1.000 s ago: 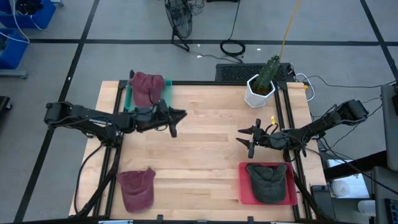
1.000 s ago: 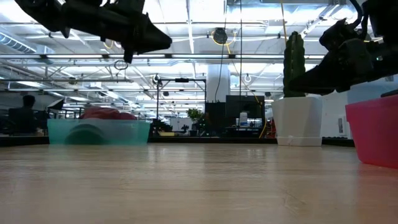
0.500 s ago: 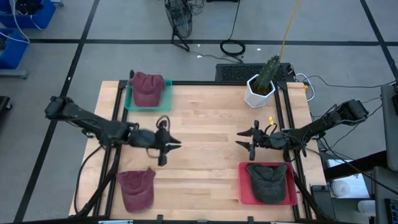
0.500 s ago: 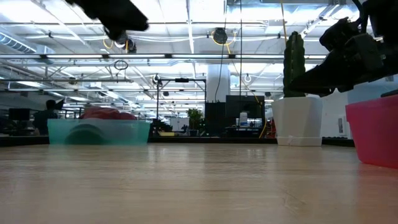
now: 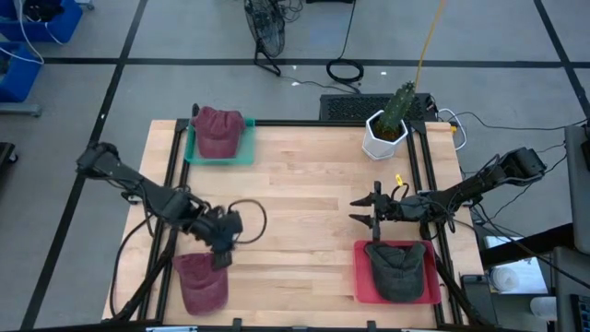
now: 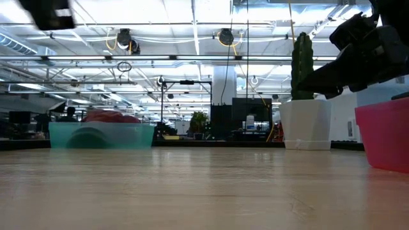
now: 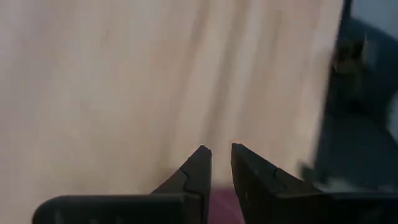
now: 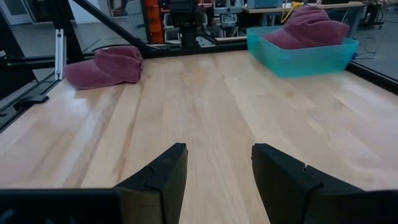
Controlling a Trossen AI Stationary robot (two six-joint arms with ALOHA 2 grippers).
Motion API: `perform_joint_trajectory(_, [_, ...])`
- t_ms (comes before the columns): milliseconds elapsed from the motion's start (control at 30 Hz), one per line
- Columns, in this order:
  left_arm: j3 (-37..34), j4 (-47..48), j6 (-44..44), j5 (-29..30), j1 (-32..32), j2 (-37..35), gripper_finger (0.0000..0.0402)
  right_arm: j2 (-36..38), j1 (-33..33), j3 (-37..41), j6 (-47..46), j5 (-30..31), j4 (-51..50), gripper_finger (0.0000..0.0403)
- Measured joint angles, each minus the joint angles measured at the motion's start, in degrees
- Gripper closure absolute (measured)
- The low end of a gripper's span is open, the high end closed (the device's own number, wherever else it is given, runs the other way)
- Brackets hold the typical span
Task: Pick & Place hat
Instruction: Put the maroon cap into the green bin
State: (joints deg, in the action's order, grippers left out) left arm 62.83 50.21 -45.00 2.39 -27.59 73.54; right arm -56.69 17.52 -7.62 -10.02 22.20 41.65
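No text, label, brand, number or sign can be read anywhere in these views, on the table, the hats, the trays or the room behind.

The left gripper [image 7: 221,152] points down at the pale wooden tabletop [image 7: 124,81], its two dark fingers [image 7: 198,168] nearly together with a narrow gap between the tips. A sliver of maroon fabric [image 7: 221,208] shows between them. Beyond the table's edge lies dark floor [image 7: 360,112].
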Motion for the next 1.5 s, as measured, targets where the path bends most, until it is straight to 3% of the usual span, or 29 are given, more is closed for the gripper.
perform_joint_trajectory(133, [0.00, 1.33, -9.98, -10.58, -3.15, 2.70, 0.0319, -0.01, 0.00, 0.00, 0.19, 0.00, -0.22, 0.0238])
perform_joint_trajectory(400, [-0.02, 6.98, -23.33, -21.59, -10.12, 9.18, 0.0221, -0.02, -0.02, 0.00, 1.83, -0.02, 0.04, 0.0238])
perform_joint_trajectory(600, [-0.04, 2.13, -29.37, -21.91, -13.82, 13.72, 0.0156, -0.02, -0.02, 0.00, 2.50, -0.02, 0.05, 0.0238])
perform_joint_trajectory(800, [-0.04, 4.02, -31.14, -21.30, -15.42, 17.22, 0.0122, -0.02, -0.02, 0.00, 2.43, -0.04, 0.15, 0.0238])
perform_joint_trajectory(1100, [-1.73, 6.47, -31.59, -16.83, -15.83, 19.12, 0.0144, -0.02, 0.13, 0.00, -0.41, -1.58, 0.15, 0.0238])
perform_joint_trajectory(1333, [-6.12, 5.96, -34.45, -20.77, -15.83, 19.16, 0.0197, -0.02, 0.20, 0.00, -1.68, -1.57, 0.11, 0.0238])
perform_joint_trajectory(1500, [-6.32, 4.64, -30.96, -21.88, -15.09, 19.14, 0.0242, -0.02, 0.20, 0.00, -1.13, -1.51, -0.79, 0.0238])
